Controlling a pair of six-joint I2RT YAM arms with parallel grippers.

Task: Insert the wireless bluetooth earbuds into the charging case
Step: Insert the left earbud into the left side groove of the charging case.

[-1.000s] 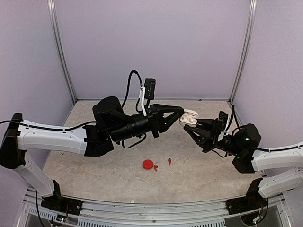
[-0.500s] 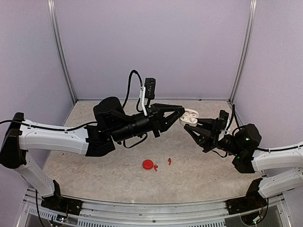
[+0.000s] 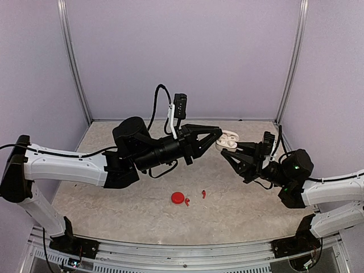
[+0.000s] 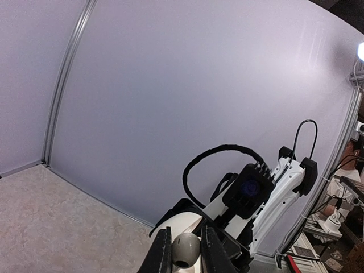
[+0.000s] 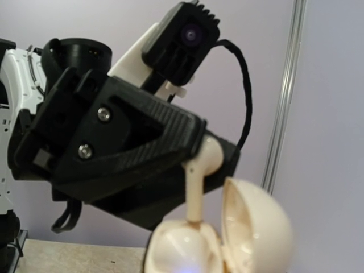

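A white earbud [image 4: 186, 248] is pinched by its head between the fingers of my left gripper [image 3: 218, 136], which is shut on it. My right gripper [image 3: 231, 149] is shut on the white charging case [image 3: 229, 140], held in the air with its lid [image 5: 257, 227] swung open. In the right wrist view the earbud's stem [image 5: 196, 196] points down and its tip touches the case's socket [image 5: 187, 247]. The right gripper's own fingers are hidden in that view. On the table lie a red case [image 3: 178, 197] and two red earbuds [image 3: 187, 202] [image 3: 203, 194].
The two arms meet above the middle of the speckled table [image 3: 114, 199]. Lilac walls [image 3: 182, 57] with metal posts close the cell on three sides. The left wrist camera [image 5: 183, 40] and its black cable loom close in front of the right wrist.
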